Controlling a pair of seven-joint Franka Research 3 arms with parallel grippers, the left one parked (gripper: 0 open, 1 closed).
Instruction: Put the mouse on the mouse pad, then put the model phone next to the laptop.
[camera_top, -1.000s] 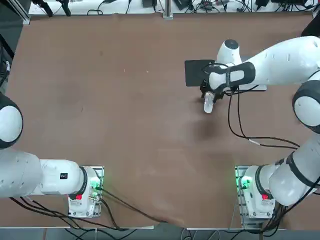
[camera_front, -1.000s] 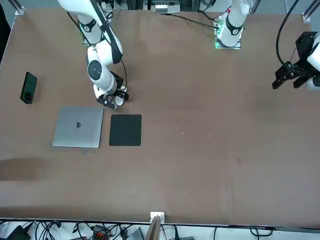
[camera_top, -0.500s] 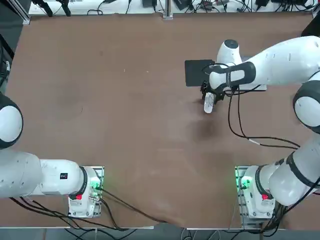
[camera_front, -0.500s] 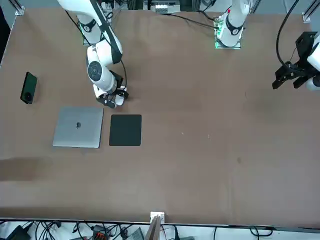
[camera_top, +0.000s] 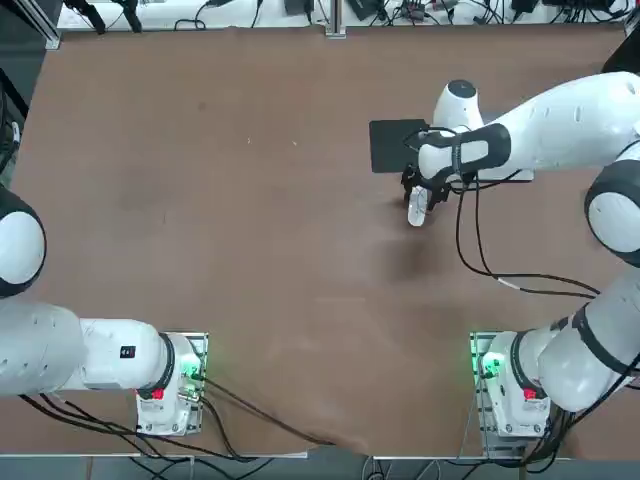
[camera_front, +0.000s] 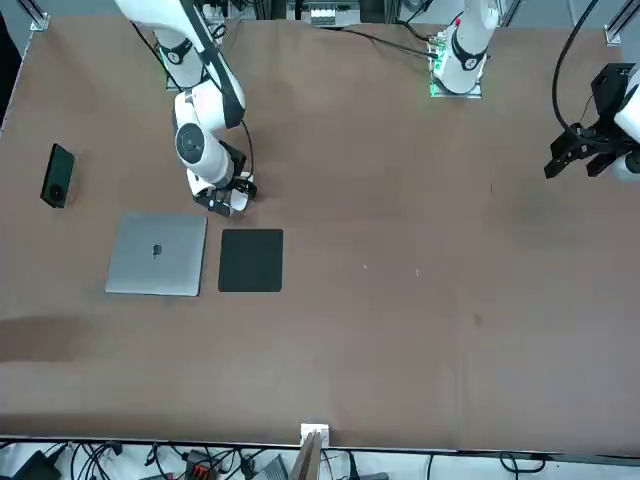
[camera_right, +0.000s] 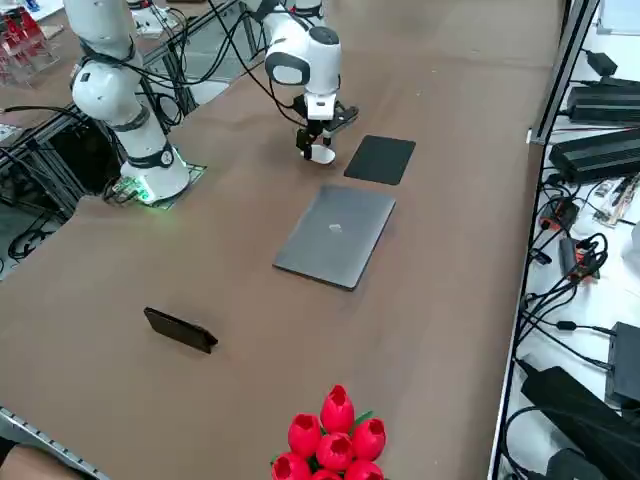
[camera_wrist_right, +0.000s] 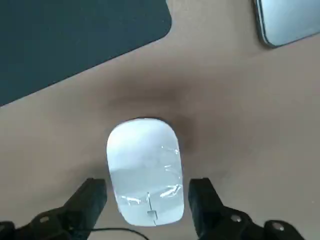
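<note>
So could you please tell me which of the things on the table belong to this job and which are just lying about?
Part of the job:
- mouse, on the bare table between the open right gripper's fingers
- mouse pad
- phone
- laptop

Just lying about:
- red tulips at the table's edge
- black cable trailing from the right arm

A bunch of red tulips lies at the table's near edge, well apart from the fingers. Black cables and dark boxes line the table's side.
</note>
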